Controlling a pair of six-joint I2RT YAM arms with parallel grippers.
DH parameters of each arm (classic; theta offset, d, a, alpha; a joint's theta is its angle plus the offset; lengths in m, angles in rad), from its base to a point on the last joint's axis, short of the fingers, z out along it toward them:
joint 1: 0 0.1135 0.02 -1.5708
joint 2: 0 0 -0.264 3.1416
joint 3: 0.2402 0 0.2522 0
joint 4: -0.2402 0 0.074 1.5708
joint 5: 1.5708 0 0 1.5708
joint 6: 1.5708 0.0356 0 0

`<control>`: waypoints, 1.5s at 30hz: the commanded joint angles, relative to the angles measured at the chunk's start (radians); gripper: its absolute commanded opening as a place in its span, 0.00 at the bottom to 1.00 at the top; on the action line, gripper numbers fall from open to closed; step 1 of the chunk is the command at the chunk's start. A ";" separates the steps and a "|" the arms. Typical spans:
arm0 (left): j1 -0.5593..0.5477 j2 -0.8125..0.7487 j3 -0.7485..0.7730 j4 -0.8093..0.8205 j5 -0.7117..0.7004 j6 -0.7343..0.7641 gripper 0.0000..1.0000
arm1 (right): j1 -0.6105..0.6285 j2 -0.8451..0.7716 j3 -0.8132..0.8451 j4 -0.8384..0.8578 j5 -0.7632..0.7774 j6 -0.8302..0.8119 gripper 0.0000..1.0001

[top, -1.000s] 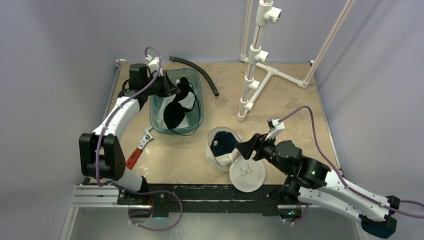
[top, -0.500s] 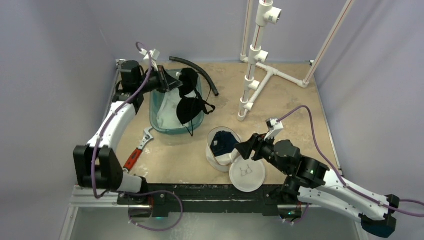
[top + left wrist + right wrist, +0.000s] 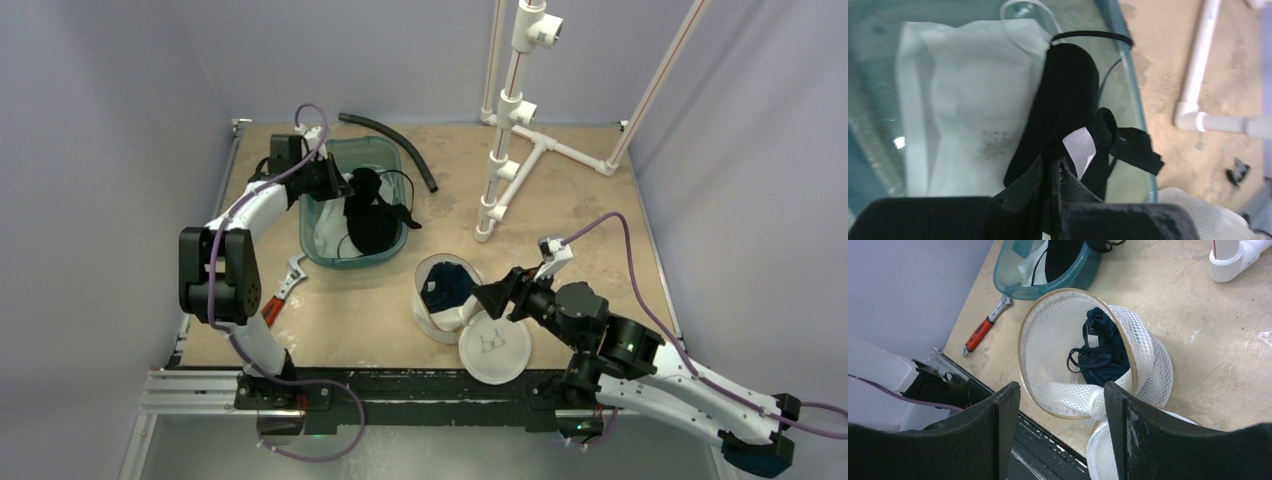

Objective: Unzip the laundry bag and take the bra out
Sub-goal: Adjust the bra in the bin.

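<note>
Evidently the unzipping is done and the removal is at its drop-off. At far left one red-handled wrench (image 3: 275,300) lies on the table. Just right of it, the left gripper (image 3: 335,180) is clenched on one black bra (image 3: 372,215), which dangles over one teal tub (image 3: 345,264). One white cloth (image 3: 958,100) lies on the tub's floor beneath it. One black hose (image 3: 395,140) curves behind the tub.

Next to the right stands the one laundry bag (image 3: 440,300), near the front edge. Its mouth gapes and its one round lid (image 3: 495,350) is flopped onto the table in front. One dark blue garment (image 3: 1103,350) with thin straps sits inside, possibly a second bra, though I cannot tell for sure. The right gripper (image 3: 490,297) hovers at the bag's rim with its jaws spread, grasping nothing. One white pipe stand (image 3: 510,110) rises at the back right.

My reading is that the next move calls for the left jaws to let go, so the black bra falls wholly inside the tub with no strap caught on the rim. Then, if the blue piece counts, the right arm must reach into the mesh.
</note>
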 commanded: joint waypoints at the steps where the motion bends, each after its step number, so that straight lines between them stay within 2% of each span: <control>1: 0.007 -0.034 0.005 0.004 -0.205 0.070 0.00 | 0.002 -0.012 0.021 0.011 0.024 -0.006 0.66; 9: 0.007 -0.022 0.005 0.061 -0.336 0.050 0.00 | 0.007 0.001 0.016 0.012 0.024 -0.004 0.65; 15: 0.006 0.013 0.062 0.104 -0.362 0.030 0.00 | 0.010 0.017 0.018 0.008 0.033 0.001 0.65; 17: 0.006 0.044 0.100 0.077 -0.386 0.034 0.15 | 0.010 0.023 0.017 0.004 0.037 0.005 0.65; 19: 0.006 0.065 0.132 0.042 -0.411 0.033 0.34 | 0.011 0.024 0.017 0.002 0.040 0.007 0.65; 24: 0.005 -0.030 0.107 0.059 -0.486 -0.010 0.59 | 0.012 0.040 0.020 -0.003 0.045 0.012 0.66; 29: -0.001 -0.212 0.039 0.032 -0.584 -0.115 0.63 | 0.012 0.055 0.015 0.001 0.040 0.013 0.66; 31: -0.011 -0.270 -0.012 0.000 -0.617 -0.203 0.63 | 0.011 0.057 0.010 0.006 0.036 0.013 0.66; 34: -0.016 -0.342 -0.124 -0.001 -0.588 -0.361 0.63 | 0.011 0.060 0.006 0.011 0.032 0.010 0.66; 37: -0.022 -0.395 -0.250 0.043 -0.559 -0.526 0.72 | 0.012 0.065 0.003 0.017 0.032 0.008 0.66; 38: -0.027 -0.408 -0.280 0.054 -0.564 -0.571 0.80 | 0.012 0.065 0.002 0.019 0.032 0.008 0.66; 42: -0.083 -0.419 -0.334 0.085 -0.628 -0.676 0.88 | 0.011 0.057 -0.004 0.026 0.039 0.006 0.66; 45: -0.116 -0.380 -0.336 0.102 -0.653 -0.724 0.89 | 0.012 0.050 -0.003 0.025 0.040 0.009 0.66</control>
